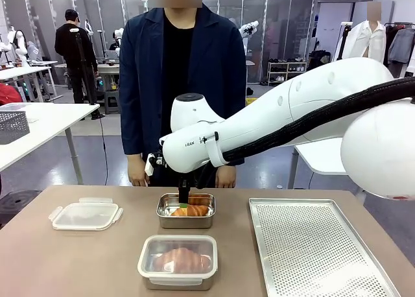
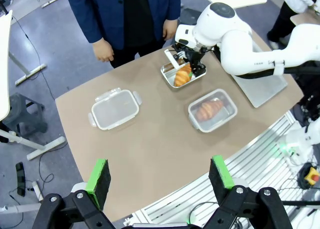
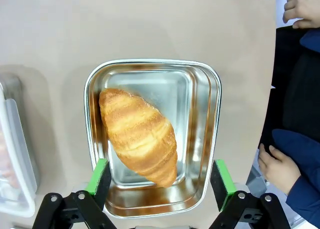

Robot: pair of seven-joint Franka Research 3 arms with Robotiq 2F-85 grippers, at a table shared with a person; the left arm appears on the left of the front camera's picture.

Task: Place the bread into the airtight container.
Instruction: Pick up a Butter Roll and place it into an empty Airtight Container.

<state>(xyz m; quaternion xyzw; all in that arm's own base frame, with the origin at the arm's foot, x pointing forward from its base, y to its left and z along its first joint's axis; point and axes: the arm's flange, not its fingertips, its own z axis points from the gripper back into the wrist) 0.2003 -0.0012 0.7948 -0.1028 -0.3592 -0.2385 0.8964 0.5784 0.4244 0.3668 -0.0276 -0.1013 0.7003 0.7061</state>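
Right now the right claw (image 3: 160, 176) hangs directly over the open metal container (image 3: 212, 114), its green pads spread wide and holding nothing. The croissant (image 3: 139, 135) lies inside that container, slanted corner to corner across the steel floor, and the pads sit either side of its lower end without touching it. Just beside the open container, on the robot's side, stands a second container (image 1: 177, 263) with a clear lid on and another croissant sealed inside. Off to the robot's left of the open container, a loose plastic lid (image 1: 86, 215) rests on the surface; to its right lies a perforated tray (image 1: 311, 245). The left claw (image 2: 160, 176) hovers high above the surface, also spread and empty. That croissant looks light, flaky and easily crushed, so I'd judge a gentle pinch across its thick middle is the safest hold. The person stands just behind the open container, hands down.
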